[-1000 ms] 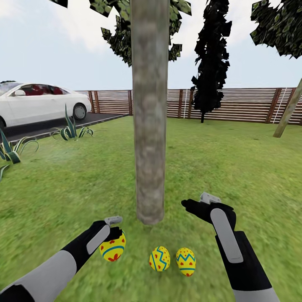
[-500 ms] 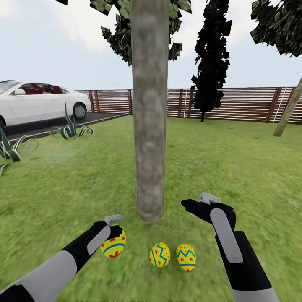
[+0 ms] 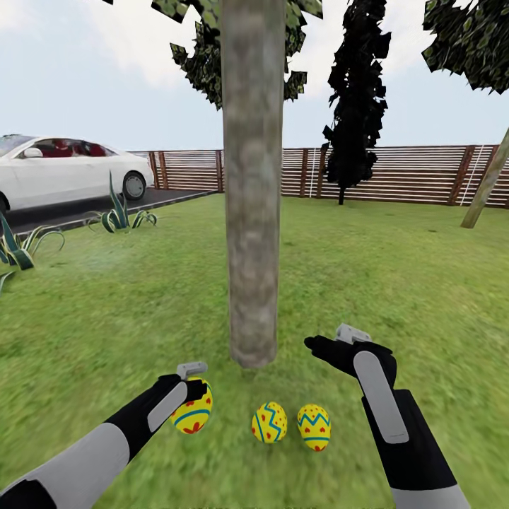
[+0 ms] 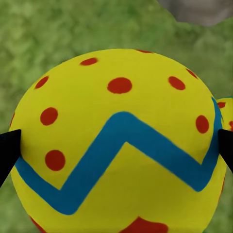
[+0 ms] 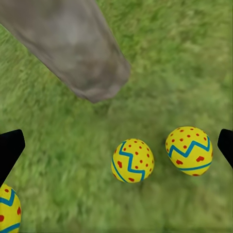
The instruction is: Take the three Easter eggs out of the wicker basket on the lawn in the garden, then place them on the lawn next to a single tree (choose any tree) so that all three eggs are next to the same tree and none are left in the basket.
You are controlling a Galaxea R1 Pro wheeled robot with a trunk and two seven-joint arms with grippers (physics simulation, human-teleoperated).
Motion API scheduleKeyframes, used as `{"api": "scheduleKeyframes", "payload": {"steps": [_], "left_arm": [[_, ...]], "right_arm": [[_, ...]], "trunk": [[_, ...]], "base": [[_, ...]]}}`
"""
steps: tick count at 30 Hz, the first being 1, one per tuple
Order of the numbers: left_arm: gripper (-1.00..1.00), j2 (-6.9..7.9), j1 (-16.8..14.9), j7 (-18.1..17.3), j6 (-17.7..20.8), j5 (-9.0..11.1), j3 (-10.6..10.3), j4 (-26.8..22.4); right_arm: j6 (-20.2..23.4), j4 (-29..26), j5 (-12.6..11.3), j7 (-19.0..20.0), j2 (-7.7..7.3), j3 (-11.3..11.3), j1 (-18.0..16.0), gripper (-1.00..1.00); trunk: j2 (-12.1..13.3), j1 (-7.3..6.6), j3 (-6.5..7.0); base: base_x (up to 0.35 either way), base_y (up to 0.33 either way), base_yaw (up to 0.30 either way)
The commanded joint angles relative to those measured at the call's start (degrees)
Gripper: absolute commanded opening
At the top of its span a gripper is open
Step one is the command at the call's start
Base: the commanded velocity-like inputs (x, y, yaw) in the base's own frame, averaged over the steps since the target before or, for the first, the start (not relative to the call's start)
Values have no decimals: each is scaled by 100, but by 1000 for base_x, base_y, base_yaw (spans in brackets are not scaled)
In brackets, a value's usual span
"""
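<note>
While left end effector (image 3: 192,393) grips egg (image 3: 191,412), slightly lowered; right end effector (image 3: 316,346) agape, empty, unmoved.

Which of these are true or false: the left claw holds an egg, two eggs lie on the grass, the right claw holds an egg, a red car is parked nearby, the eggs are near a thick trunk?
1. The left gripper holds an Easter egg. True.
2. Two eggs lie on the lawn. True.
3. The right gripper holds an egg. False: it is open and holds nothing.
4. A red car is parked nearby. False: the car is white.
5. The eggs are near the tree trunk. True.
</note>
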Motion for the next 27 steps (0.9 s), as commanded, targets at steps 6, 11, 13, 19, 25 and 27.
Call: {"api": "scheduleKeyframes", "payload": {"steps": [6,11,13,19,25,27], "left_arm": [[-100,9,-7,54,-40,58,-43,-14],[-100,12,-7,54,-83,62,-43,-17],[-100,10,-7,54,-150,65,-43,-16],[-100,17,-7,62,-223,63,-273,-14],[-100,17,-7,62,-227,71,-354,-14],[-100,14,-7,62,-227,71,-358,-14]], "right_arm": [[12,-5,-52,-60,-5,5,-5,100],[12,-5,-52,-60,-7,6,-5,100],[12,-5,-52,-60,-6,6,-5,100],[12,-5,-52,-60,-6,6,-5,100],[12,-5,-52,-60,-3,4,-5,100],[12,-5,-52,-60,-4,6,-5,100]], "trunk": [[-50,32,-113],[-50,32,-113],[-50,32,-113],[-50,32,-113],[-50,32,-113],[-50,32,-113]], "base": [[0,0,0],[50,0,0],[116,0,0],[57,-26,0],[51,-69,0],[31,-60,0]]}}
